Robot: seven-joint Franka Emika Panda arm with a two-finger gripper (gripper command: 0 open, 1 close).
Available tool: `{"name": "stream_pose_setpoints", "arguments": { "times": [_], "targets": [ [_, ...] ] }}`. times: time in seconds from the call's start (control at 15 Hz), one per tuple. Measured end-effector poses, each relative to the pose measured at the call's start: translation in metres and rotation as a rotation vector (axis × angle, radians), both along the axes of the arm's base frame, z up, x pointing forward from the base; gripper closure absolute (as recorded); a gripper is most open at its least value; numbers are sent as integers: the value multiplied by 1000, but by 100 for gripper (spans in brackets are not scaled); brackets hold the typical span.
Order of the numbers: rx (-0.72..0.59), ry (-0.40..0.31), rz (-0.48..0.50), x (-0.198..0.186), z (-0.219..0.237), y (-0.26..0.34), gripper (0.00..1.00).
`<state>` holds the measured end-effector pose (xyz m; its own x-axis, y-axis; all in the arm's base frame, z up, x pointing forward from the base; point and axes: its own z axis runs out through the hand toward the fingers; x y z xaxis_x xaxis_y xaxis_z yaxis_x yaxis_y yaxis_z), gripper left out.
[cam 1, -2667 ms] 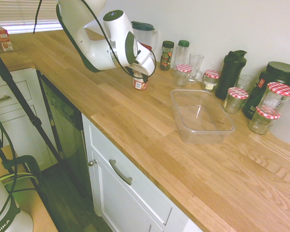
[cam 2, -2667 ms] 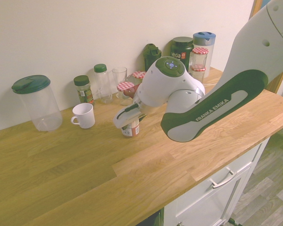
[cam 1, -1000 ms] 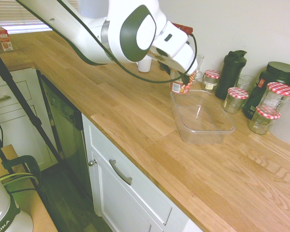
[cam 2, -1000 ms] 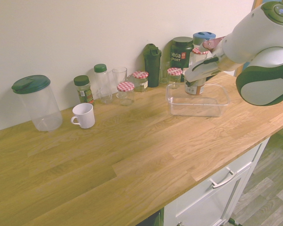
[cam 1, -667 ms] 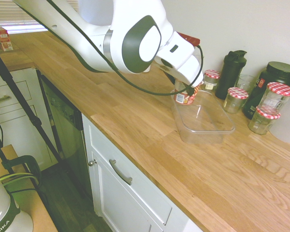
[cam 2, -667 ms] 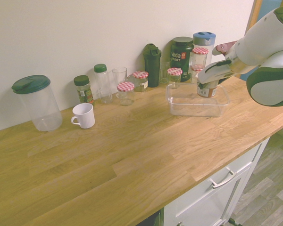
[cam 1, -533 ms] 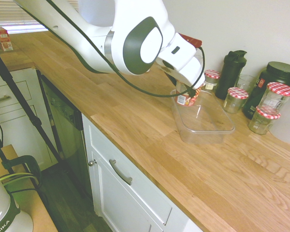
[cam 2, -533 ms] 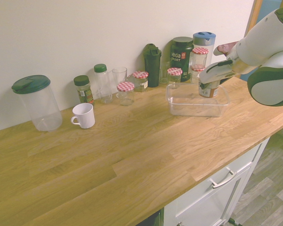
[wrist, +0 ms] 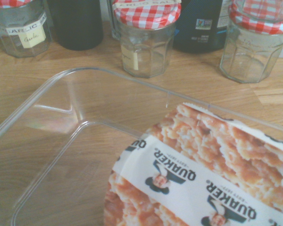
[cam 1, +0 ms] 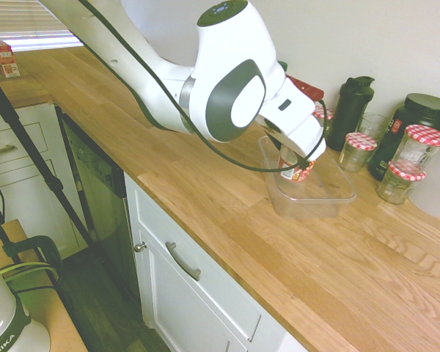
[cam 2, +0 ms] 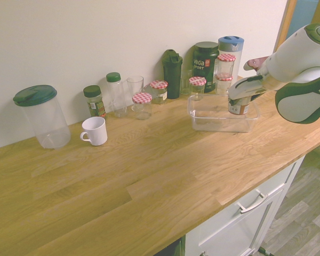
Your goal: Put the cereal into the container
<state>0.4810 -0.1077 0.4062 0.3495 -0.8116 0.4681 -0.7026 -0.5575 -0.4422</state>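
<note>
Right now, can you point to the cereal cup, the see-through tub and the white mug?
cereal (cam 1: 296,171): first exterior view, on its printed side.
container (cam 1: 330,203): first exterior view, on its near wall.
white mug (cam 2: 95,131): second exterior view, on its outer side.

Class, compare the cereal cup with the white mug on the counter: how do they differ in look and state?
The cereal cup has a printed red and white wrapper; the white mug is plain with a handle. The cup is held by the gripper over the container; the mug stands free on the counter. Both are small and upright.
</note>
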Motion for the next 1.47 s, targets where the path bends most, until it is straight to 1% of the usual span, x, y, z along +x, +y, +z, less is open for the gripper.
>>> {"name": "stream_pose_setpoints", "arguments": {
  "times": [0.13, 0.4, 0.47, 1.27, 1.47],
  "targets": [
    [8, 7, 6, 6, -11, 1, 100],
    [36, -2, 18, 15, -27, 7, 100],
    [44, -4, 15, 16, -27, 6, 0],
    [80, 0, 9, 9, -25, -33, 0],
    [91, -3, 16, 10, -25, -34, 0]
  ]
}}
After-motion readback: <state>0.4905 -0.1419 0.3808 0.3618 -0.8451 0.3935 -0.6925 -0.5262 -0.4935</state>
